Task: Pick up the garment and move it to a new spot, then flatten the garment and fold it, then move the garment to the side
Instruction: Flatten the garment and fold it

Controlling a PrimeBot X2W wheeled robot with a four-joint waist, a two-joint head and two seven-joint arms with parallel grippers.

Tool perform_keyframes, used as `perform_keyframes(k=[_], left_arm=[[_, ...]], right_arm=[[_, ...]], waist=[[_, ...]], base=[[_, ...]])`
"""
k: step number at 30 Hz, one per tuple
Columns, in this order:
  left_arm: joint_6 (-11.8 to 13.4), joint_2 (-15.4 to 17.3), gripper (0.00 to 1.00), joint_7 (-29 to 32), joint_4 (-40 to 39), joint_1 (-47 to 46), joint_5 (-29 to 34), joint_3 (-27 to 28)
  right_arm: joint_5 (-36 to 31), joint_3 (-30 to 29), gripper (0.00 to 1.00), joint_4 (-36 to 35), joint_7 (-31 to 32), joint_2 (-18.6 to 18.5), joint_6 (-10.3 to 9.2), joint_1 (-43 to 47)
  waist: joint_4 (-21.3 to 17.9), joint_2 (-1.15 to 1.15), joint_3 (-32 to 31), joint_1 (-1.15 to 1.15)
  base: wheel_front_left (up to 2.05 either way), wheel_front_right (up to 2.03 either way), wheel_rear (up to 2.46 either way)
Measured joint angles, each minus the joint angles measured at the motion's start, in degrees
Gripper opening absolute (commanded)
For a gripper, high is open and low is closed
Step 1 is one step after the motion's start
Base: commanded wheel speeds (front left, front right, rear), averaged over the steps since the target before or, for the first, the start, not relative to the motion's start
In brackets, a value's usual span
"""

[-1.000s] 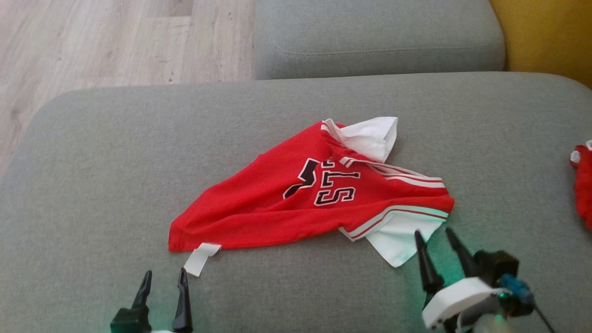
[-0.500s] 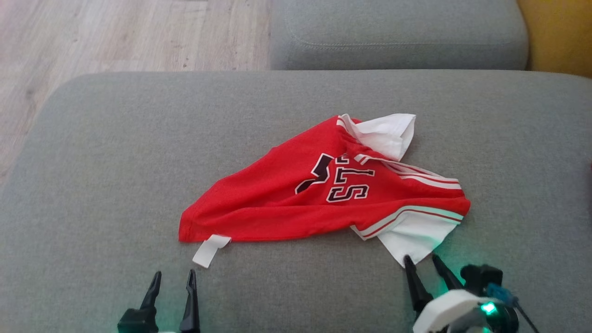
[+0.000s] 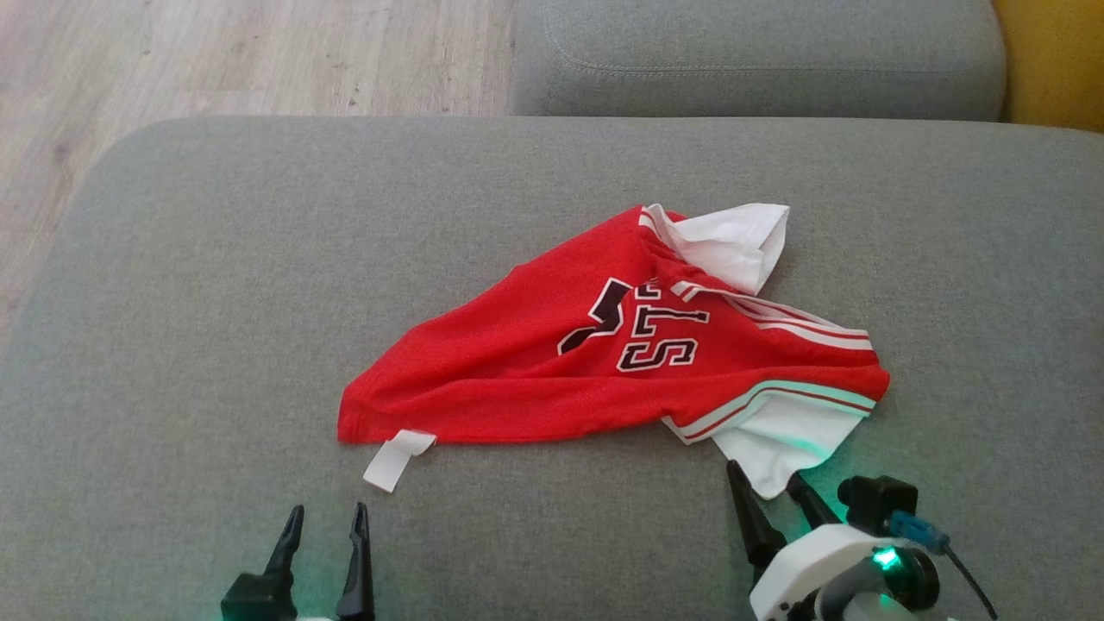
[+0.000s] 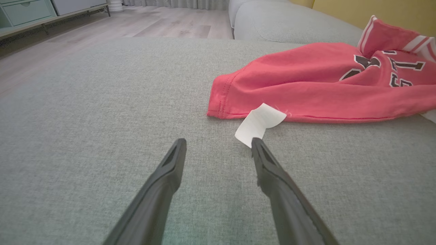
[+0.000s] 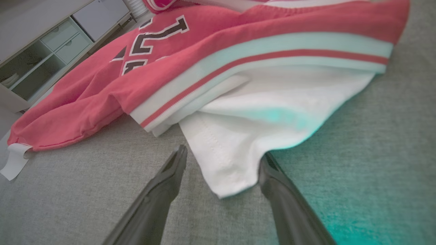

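The garment [image 3: 552,371], a red jersey with dark letters, striped trim and white sleeves, lies crumpled on the grey cushion [image 3: 216,302]. My left gripper [image 3: 326,513] is open just short of the jersey's near left corner. In the left wrist view my left gripper [image 4: 218,141] points at the hem, its right finger just short of the white label [image 4: 260,124] that sticks out from the garment [image 4: 306,85]. My right gripper [image 3: 763,473] is open at the near white sleeve. In the right wrist view that sleeve's corner [image 5: 235,153] lies between the fingers of my right gripper [image 5: 224,153], low over the cushion.
A second grey cushion [image 3: 759,60] sits behind, with something yellow [image 3: 1056,52] at the far right. Wooden floor [image 3: 259,52] lies beyond the cushion's left and far edges. A pale cabinet [image 5: 44,51] stands off past the jersey.
The head camera has shifted, sliding the whole picture right and up. My right gripper has moved left and back along the white sleeve, so its fingers now straddle the sleeve's corner. The garment lies as before.
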Motion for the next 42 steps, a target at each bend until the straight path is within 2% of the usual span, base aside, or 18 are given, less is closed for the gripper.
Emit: perform_keyframes(k=[5,6,7,8,17,25,31,37,42], left_arm=[[-0.5,0.0,1.0,0.0,0.3,-0.5,0.3,0.0],[-0.5,0.0,1.0,0.0,0.4,-0.7,0.3,-0.1],[-0.5,0.0,1.0,0.0,0.4,-0.9,0.3,-0.1],[-0.5,0.0,1.0,0.0,0.4,-0.9,0.3,-0.1],[-0.9,0.0,1.0,0.0,0.3,-0.7,-0.9,0.0],[-1.0,0.0,1.0,0.0,0.4,-0.8,-4.8,0.5],[-2.1,-0.1,1.0,0.0,1.4,-1.4,-7.5,2.4],[-2.7,-0.1,1.0,0.0,3.2,-5.6,-7.6,6.1],[-4.0,-0.1,1.0,0.0,6.0,-9.3,-6.5,6.8]], right_arm=[[1.0,-0.2,1.0,1.0,0.0,0.0,0.0,-0.4],[1.3,-0.3,0.96,1.3,0.0,0.0,0.0,-0.5],[2.0,-0.6,0.65,2.0,-0.1,0.1,0.0,-1.0],[2.2,-1.0,0.0,2.0,-0.1,0.1,0.0,-1.1],[0.5,-8.0,0.0,1.0,0.1,0.5,0.0,1.1],[-3.6,-12.3,0.0,-3.9,0.3,0.5,0.0,5.7],[-5.3,-12.8,0.0,-6.7,0.4,0.5,0.0,6.2],[-5.8,-12.2,0.0,-8.4,0.4,0.5,0.0,5.8],[-5.8,-11.3,0.0,-9.4,0.4,0.5,0.0,4.9]], waist=[[0.1,0.0,0.1,0.0],[0.2,0.0,0.1,0.0],[0.1,0.0,0.1,0.0],[0.1,0.0,0.1,0.0],[-1.4,0.0,-0.6,0.0],[-4.5,0.0,-1.0,0.0],[-6.3,0.0,0.1,0.0],[-7.4,0.0,2.0,0.0],[-8.2,0.0,4.1,0.0]], base=[[0.0,0.0,0.0],[0.0,0.0,0.0],[0.0,0.0,0.0],[0.0,0.0,0.0],[0.0,0.0,0.0],[0.0,0.0,0.0],[0.0,0.0,0.0],[0.0,0.0,0.0],[0.0,0.0,0.0]])
